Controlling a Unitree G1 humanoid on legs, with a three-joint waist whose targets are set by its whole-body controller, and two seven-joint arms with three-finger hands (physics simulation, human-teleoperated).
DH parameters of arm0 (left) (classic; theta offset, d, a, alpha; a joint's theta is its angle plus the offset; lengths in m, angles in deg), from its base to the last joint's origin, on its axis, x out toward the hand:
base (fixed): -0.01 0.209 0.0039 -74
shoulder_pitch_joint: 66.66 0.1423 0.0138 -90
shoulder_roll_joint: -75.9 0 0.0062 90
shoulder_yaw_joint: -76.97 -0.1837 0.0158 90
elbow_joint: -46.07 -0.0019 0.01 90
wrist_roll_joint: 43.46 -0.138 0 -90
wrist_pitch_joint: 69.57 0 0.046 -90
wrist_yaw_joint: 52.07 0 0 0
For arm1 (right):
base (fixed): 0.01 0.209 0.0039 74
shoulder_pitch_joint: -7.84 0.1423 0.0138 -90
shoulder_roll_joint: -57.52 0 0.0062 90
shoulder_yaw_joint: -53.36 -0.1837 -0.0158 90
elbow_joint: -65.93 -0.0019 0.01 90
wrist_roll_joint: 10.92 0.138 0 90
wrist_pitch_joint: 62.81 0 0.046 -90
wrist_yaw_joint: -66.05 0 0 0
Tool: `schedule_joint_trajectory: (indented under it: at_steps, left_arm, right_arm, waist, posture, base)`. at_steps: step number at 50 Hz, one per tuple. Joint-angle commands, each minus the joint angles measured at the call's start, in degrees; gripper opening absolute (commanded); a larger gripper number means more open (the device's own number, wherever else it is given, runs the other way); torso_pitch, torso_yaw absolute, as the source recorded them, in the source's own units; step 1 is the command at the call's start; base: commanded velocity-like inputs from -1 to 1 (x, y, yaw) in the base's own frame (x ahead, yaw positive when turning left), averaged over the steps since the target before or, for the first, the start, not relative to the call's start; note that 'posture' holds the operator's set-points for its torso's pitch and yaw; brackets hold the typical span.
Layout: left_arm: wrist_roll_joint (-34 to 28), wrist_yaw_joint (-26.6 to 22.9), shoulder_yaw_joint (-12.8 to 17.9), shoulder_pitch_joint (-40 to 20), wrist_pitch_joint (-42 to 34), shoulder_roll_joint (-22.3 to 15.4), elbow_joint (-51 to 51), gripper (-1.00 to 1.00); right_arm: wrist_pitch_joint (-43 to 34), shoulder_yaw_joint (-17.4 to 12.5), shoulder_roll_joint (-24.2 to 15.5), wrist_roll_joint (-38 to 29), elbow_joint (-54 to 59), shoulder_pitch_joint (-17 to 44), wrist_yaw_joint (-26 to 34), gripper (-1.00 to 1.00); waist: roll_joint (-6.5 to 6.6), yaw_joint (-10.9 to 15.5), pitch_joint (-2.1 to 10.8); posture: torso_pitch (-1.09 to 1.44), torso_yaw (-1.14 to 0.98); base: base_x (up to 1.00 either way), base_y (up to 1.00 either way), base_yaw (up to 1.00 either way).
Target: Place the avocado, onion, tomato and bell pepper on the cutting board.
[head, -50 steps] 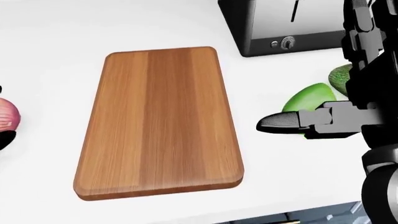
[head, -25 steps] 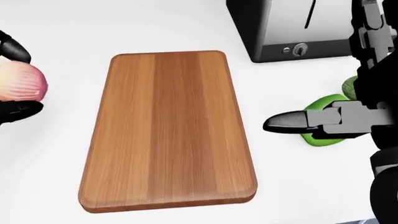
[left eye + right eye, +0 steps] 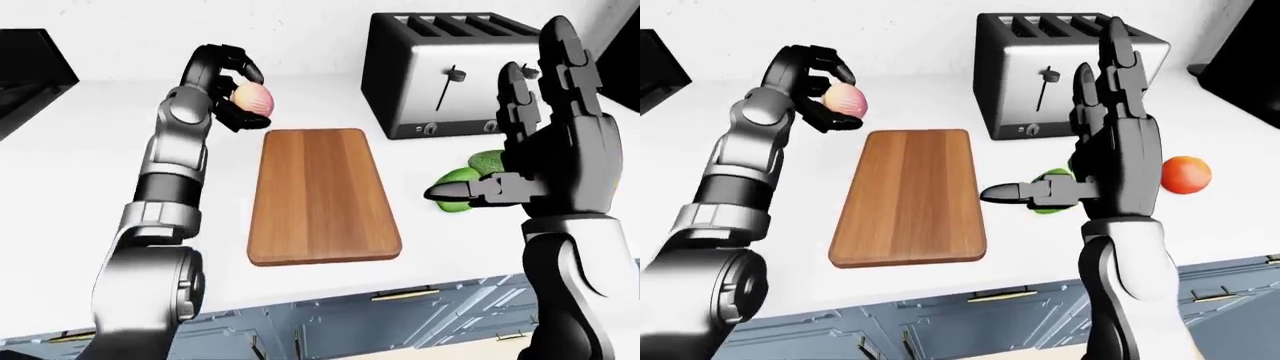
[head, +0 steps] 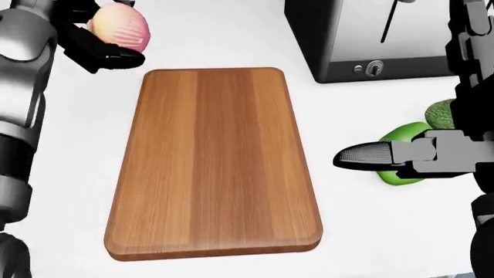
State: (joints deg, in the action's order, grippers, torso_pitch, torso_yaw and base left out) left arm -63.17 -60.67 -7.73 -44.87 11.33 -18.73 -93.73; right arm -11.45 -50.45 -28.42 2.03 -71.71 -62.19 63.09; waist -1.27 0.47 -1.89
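Holding: my left hand [image 3: 222,79] has its fingers closed round the onion [image 3: 251,97], raised just past the far-left corner of the cutting board [image 3: 322,193].
Onion feel: I judge it light, firm, with slippery papery skin; grip round its middle.
Right hand [image 3: 1110,127]: fingers spread open, holding nothing, above the bell pepper [image 4: 401,150].
Avocado [image 4: 443,113]: beside the pepper.
Tomato [image 3: 1185,173]: far right on the surface [image 3: 90,150].

Beside the toaster [image 3: 455,71], both arms wear glossy silver-grey shells with black joints and black, ridged three-finger hands.
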Motion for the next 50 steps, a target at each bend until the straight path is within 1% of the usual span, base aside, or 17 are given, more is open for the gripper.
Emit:
schedule_joint_trajectory:
  at_steps: [1,6,8,9,11,17,20,23,29,32,34,36,38,39,41,46,50]
  left_arm:
    - [0.31,1.88,0.04,-4.32,5.49,0.04,-0.26,-1.00]
    - [0.33,4.13,-0.85,-7.83,10.62,2.84,-9.12,-1.00]
    - [0.47,4.72,-0.97,-8.61,11.76,3.77,-11.01,-1.00]
    - [0.29,4.83,-1.28,-8.84,12.51,4.32,-12.35,-1.00]
    - [0.12,5.12,-1.49,-9.32,13.77,5.23,-14.55,-1.00]
    - [-0.16,5.99,-1.68,-8.89,15.36,6.83,-16.74,-1.00]
    - [-0.35,6.11,-1.80,-8.33,15.56,7.24,-17.31,-1.00]
    - [-0.43,6.09,-1.82,-8.07,15.54,7.46,-17.26,-1.00]
    - [-0.48,5.79,-1.92,-7.72,15.27,7.87,-17.03,-0.98]
    - [-0.50,5.65,-1.92,-7.80,15.01,7.85,-16.83,-0.82]
    - [-0.42,5.66,-1.88,-7.69,15.09,7.92,-16.80,-0.75]
    - [-0.39,5.63,-1.88,-7.52,15.06,7.92,-16.72,-0.54]
    - [-0.44,5.60,-1.93,-7.49,14.98,7.94,-16.65,-0.48]
    - [-0.36,5.54,-1.89,-7.49,14.90,8.01,-16.54,-0.38]
    - [-0.39,5.59,-1.94,-7.35,14.91,8.06,-16.52,-0.37]
    - [-0.33,5.59,-1.92,-7.45,15.10,8.19,-16.71,-0.17]
    - [-0.41,5.18,-2.08,-7.33,15.03,8.31,-16.68,-0.15]
  right_arm:
    - [0.68,-0.77,-0.67,0.46,-1.89,1.30,-0.32,1.00]
    - [0.11,-0.93,-0.65,0.96,-2.88,0.83,-0.64,1.00]
    - [0.32,-1.34,-0.73,1.20,-3.01,0.47,-0.58,1.00]
    - [0.60,-1.02,-0.83,0.87,-3.15,-0.04,-0.49,1.00]
    - [0.33,-1.88,-0.76,1.40,-4.00,-0.73,-0.36,1.00]
    - [0.04,-2.30,-0.86,1.62,-5.01,-1.69,-0.44,1.00]
    - [-1.05,-3.21,-1.11,2.59,-5.71,-1.06,-0.70,1.00]
    - [0.25,-2.26,-0.99,1.80,-4.91,-1.74,-0.68,1.00]
    - [-0.27,-3.03,-1.06,2.61,-5.70,-1.98,-0.59,1.00]
    - [-0.56,-3.59,-1.17,3.12,-6.10,-2.05,-0.62,1.00]
    - [-0.08,-3.32,-1.15,2.88,-5.85,-2.33,-0.57,1.00]
    - [0.35,-3.46,-1.02,2.87,-5.64,-2.65,-0.48,1.00]
    - [0.55,-3.43,-1.03,2.80,-5.66,-2.96,-0.39,1.00]
    - [0.70,-3.53,-1.04,2.70,-5.64,-3.21,-0.32,1.00]
    - [0.77,-3.78,-1.03,2.76,-5.73,-3.48,-0.23,1.00]
    - [0.58,-4.14,-1.10,3.03,-5.78,-3.37,-0.35,1.00]
    - [0.73,-4.20,-1.04,3.04,-5.86,-3.60,-0.41,1.00]
  waist:
    - [0.07,0.00,1.69]
    - [-0.12,0.00,1.74]
    - [-0.22,0.00,1.81]
    - [-0.25,0.01,1.82]
    - [-0.33,0.02,1.84]
    - [-0.51,-0.05,1.92]
    - [-0.54,-0.10,1.96]
    - [-0.54,-0.13,1.93]
    - [-0.65,-0.09,2.03]
    - [-0.68,-0.03,2.03]
    - [-0.69,-0.04,2.02]
    - [-0.67,-0.05,2.03]
    - [-0.67,-0.05,2.09]
    - [-0.67,-0.05,2.11]
    - [-0.66,-0.03,2.14]
    - [-0.66,-0.02,2.20]
    - [-0.67,-0.04,2.22]
  posture:
    - [0.00,0.00]
    - [0.00,0.00]
    - [0.00,0.00]
    - [0.00,0.00]
    - [0.00,0.00]
    - [0.00,0.00]
    - [0.00,0.00]
    - [0.00,0.00]
    - [0.00,0.00]
    - [0.00,0.00]
    - [0.00,0.00]
    - [0.00,0.00]
    - [0.00,0.00]
    - [0.00,0.00]
    - [0.00,0.00]
    - [0.00,0.00]
    - [0.00,0.00]
  base:
    - [0.00,0.00,0.00]
    - [0.00,0.00,0.00]
    - [0.00,0.00,0.00]
    - [0.00,0.00,0.00]
    - [0.00,0.00,0.00]
    - [0.00,0.00,0.00]
    - [0.00,0.00,0.00]
    - [0.00,0.00,0.00]
    - [0.00,0.00,0.00]
    - [0.00,0.00,0.00]
    - [0.00,0.00,0.00]
    - [0.00,0.00,0.00]
    - [0.00,0.00,0.00]
    - [0.00,0.00,0.00]
    - [0.00,0.00,0.00]
    - [0.00,0.00,0.00]
    - [0.00,0.00,0.00]
